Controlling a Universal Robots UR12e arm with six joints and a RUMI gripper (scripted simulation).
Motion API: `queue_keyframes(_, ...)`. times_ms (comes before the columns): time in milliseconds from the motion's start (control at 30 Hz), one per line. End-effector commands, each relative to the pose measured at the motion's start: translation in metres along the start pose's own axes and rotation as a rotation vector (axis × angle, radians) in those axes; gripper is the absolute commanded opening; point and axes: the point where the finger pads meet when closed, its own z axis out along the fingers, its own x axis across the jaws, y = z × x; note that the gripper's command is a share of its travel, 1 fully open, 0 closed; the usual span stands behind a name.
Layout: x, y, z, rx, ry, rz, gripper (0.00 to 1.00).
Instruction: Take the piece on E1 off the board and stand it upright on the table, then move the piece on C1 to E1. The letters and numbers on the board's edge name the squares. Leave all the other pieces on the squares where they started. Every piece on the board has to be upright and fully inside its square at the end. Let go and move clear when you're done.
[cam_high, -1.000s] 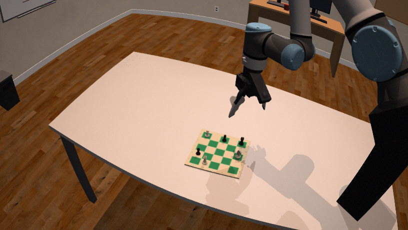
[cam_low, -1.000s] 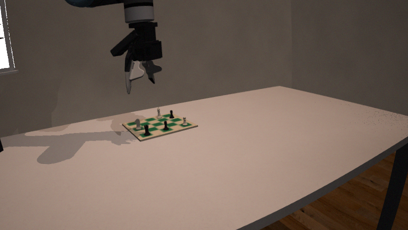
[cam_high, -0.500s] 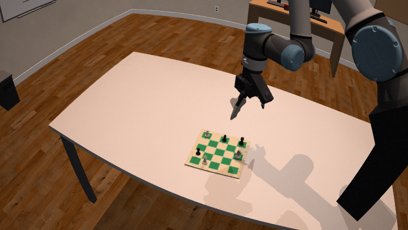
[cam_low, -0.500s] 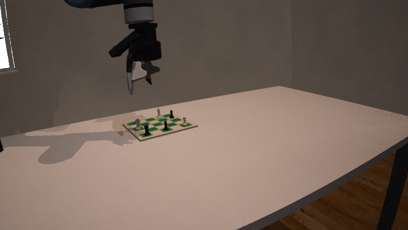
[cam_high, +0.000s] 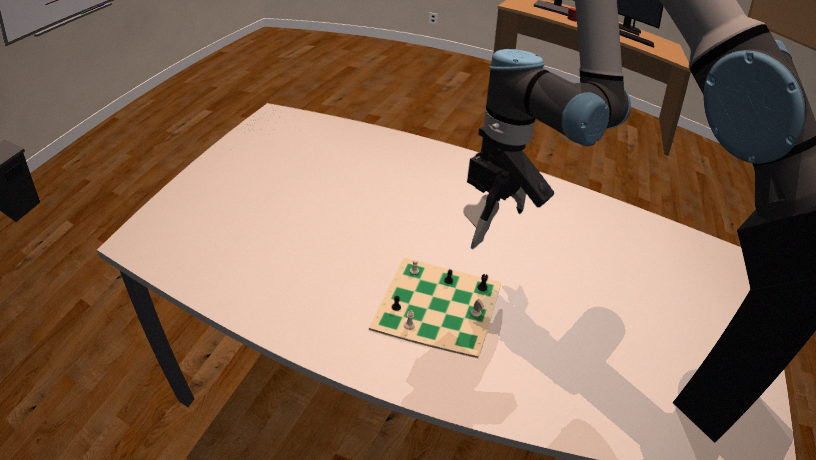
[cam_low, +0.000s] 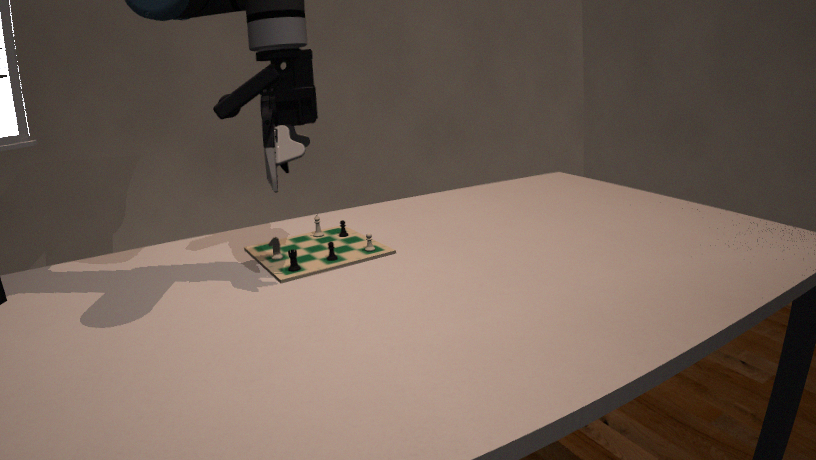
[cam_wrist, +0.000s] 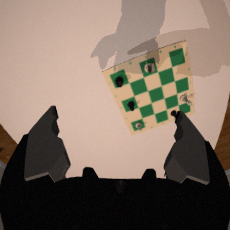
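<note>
Gripper (cam_high: 496, 228) (cam_low: 280, 181) (cam_wrist: 117, 109): spread wide, nothing pinched, held above the table (cam_high: 297, 222) (cam_low: 514, 320) (cam_wrist: 55, 60), well clear of the pieces.
Board (cam_high: 440, 304) (cam_low: 316, 249) (cam_wrist: 158, 91): laid flat on the table; edge marks too small to be read, so E1 and C1 cannot be told.
Black rook (cam_high: 483, 282) (cam_low: 293, 260) (cam_wrist: 119, 80): stood upright on a green corner square.
Knight (cam_high: 477, 308) (cam_low: 276, 248) (cam_wrist: 149, 66): placed upright on the middle green square of an edge shared with that rook.
Black pawns (cam_high: 449, 277) (cam_low: 331, 251) (cam_wrist: 131, 105): both upright, one midway between two occupied corners, one on a cream edge square.
Small white piece (cam_high: 414, 268) (cam_low: 369, 242) (cam_wrist: 139, 125): stood on another green corner.
Tall white piece (cam_high: 409, 320) (cam_low: 317, 226) (cam_wrist: 185, 98): seated upright on a cream edge square.

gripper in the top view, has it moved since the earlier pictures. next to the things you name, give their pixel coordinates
Yes, the gripper (cam_high: 496, 229) (cam_low: 281, 181) (cam_wrist: 117, 109) has shifted down that view, its lower fingertip now closer to the chessboard (cam_high: 440, 304) (cam_low: 316, 249) (cam_wrist: 154, 94).
</note>
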Motion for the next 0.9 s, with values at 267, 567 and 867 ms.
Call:
queue_keyframes(267,-0.004,-0.002,0.006,-0.003,0.002,-0.374,1.0)
queue_keyframes(567,-0.007,-0.002,0.012,-0.003,0.002,-0.746,1.0)
queue_keyframes(867,-0.009,-0.001,0.017,-0.003,0.001,-1.057,1.0)
